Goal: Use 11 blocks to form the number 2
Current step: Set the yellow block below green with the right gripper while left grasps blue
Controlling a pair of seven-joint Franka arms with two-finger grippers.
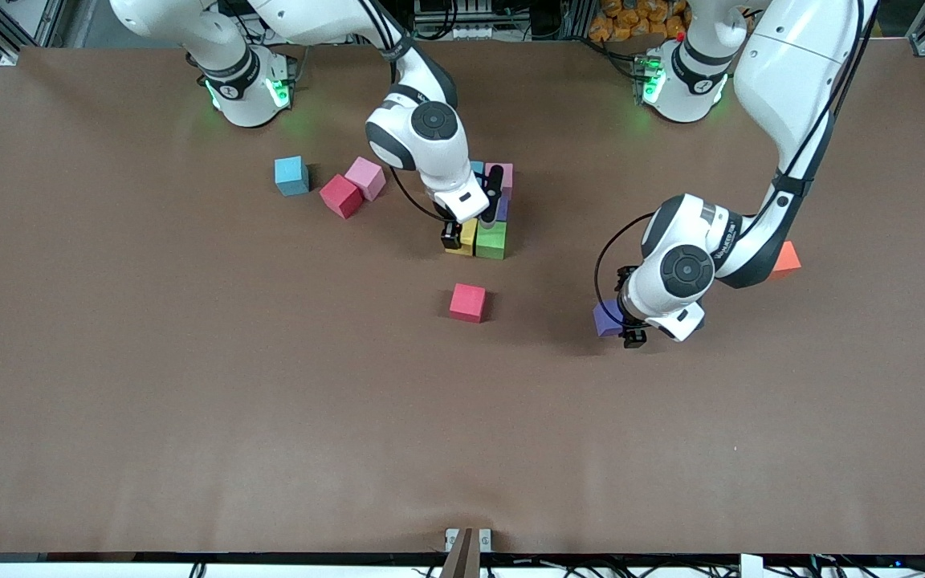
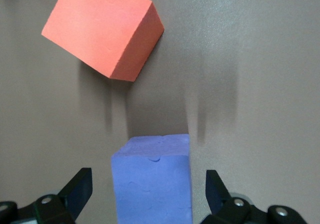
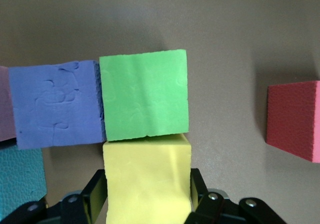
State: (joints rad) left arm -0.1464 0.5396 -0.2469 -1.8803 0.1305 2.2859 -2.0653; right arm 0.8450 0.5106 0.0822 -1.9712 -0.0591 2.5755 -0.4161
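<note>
While the right gripper (image 3: 148, 196) loosely brackets the yellow block (image 3: 147, 176) beside green (image 3: 145, 95), the left gripper (image 2: 149, 194) sits wide open, straddling a purple block (image 2: 151, 179).

A block cluster (image 1: 491, 239) of 5 lies mid-worktop (image 1: 189, 401), a single block (image 1: 467, 302) nearer the front camera, 3 loose blocks (image 1: 341, 195) toward the right arm's end, a block pair (image 1: 787, 257) toward the left arm's.

Brown table (image 1: 189, 417); orange objects (image 1: 631, 20) past its edge

Green block (image 3: 145, 95) against yellow block (image 3: 147, 179) — seemingly gapless
</note>
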